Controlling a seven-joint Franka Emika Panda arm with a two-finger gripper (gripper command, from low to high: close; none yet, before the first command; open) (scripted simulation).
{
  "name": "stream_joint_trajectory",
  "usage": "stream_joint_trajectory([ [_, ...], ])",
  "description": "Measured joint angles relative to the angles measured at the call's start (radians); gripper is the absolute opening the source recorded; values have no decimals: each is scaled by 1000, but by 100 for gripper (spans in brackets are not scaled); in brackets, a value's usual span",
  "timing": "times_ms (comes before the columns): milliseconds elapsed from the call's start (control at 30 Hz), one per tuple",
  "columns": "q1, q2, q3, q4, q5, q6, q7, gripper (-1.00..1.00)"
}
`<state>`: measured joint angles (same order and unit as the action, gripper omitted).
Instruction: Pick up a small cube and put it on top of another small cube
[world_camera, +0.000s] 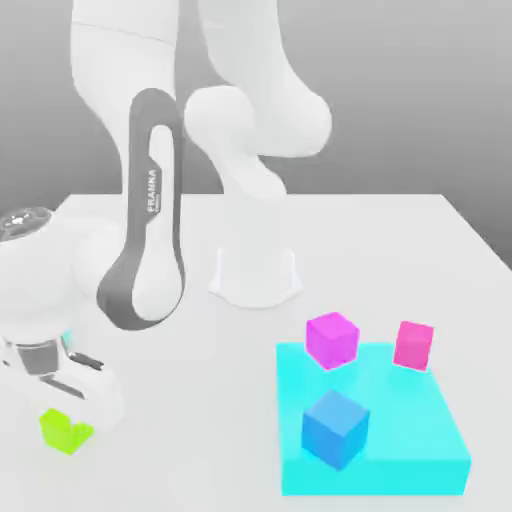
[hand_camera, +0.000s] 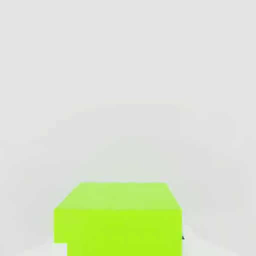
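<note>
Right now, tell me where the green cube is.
The green cube sits on the white table at the exterior view's lower left, directly under the gripper, far from the cyan platform on the right.

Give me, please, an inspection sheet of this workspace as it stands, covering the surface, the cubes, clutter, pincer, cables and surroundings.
Surface: white table, bare at the back.
Job's things: green cube near the front edge at the exterior view's left; magenta cube and blue cube sit on the cyan slab; pink cube tilts on the slab's far edge. No cube is stacked on another.
Clutter: nothing seen.
Pincer: the pincer is down at the green cube; the hand view shows the cube close below. Whether it is gripped cannot be told.
Cables: nothing seen.
Surroundings: plain grey backdrop; white arm base on the table.
</note>
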<state>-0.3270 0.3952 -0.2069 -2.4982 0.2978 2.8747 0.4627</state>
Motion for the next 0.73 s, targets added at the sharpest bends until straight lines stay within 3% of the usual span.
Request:
stream_joint_trajectory([
  [133, 52, -135, -71, -32, -100, -100, 75, -100],
  [333, 230, -294, 67, -29, -193, -255, 144, -100],
  [500, 506, -419, 198, -12, -272, -389, 201, -100],
  [600, 649, -358, 173, -19, -288, -321, 213, -100],
  [633, 604, -330, 151, -24, -285, -288, 210, 100],
  [733, 604, -330, 151, -24, -285, -288, 210, 100],
])
